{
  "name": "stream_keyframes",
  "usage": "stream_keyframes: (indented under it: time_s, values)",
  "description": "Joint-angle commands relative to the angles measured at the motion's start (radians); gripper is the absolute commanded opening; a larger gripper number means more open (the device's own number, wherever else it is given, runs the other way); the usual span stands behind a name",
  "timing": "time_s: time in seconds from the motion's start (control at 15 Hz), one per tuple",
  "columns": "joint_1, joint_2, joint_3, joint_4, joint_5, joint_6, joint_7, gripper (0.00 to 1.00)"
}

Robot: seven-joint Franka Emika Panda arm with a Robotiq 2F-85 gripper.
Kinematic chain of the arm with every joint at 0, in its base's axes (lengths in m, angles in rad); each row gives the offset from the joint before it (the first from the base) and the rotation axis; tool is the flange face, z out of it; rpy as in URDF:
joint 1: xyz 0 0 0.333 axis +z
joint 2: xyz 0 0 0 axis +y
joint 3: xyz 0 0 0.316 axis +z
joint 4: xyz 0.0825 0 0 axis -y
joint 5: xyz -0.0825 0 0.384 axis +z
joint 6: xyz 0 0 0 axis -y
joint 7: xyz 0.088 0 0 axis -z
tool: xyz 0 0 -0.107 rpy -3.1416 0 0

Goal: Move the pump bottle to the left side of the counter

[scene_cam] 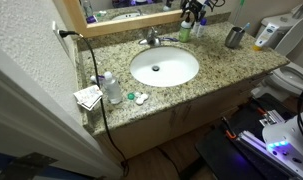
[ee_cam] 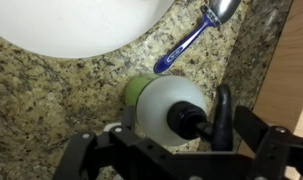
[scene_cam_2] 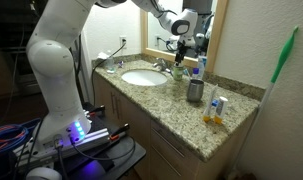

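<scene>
Pincer (ee_cam: 176,160) hangs released, jaws spread, above the back of the bench (scene_cam: 223,66) by the faucet (scene_cam: 149,38). Below, the pump bottle (ee_cam: 137,88) stands just beside the purple-capped bottle (ee_cam: 169,105); descending here risks gripping or toppling the wrong one.

In the wrist view we saw the pump bottle (ee_cam: 137,88) plainly from above; the sink basin (ee_cam: 71,20) was cut by the top edge and the gripper (ee_cam: 176,155) by the bottom one. In an exterior view the gripper (scene_cam: 194,10) was cropped by the top edge, and the bottles (scene_cam: 188,30) beneath it were small but clear enough for us to tell apart
</scene>
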Motion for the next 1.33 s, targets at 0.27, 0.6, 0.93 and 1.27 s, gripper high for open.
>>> stream_keyframes:
  time_s: [0.27, 0.6, 0.93, 1.27]
  values:
    - [-0.051, -0.088, 0.022, -0.008, 0.016, -0.082, -0.167, 0.75]
    - [-0.046, -0.104, 0.003, 0.005, -0.004, -0.213, -0.214, 1.00]
    - [-0.025, -0.046, -0.006, 0.017, -0.005, -0.151, -0.167, 1.00]
    - [-0.016, -0.014, 0.008, 0.021, 0.003, -0.098, -0.161, 1.00]
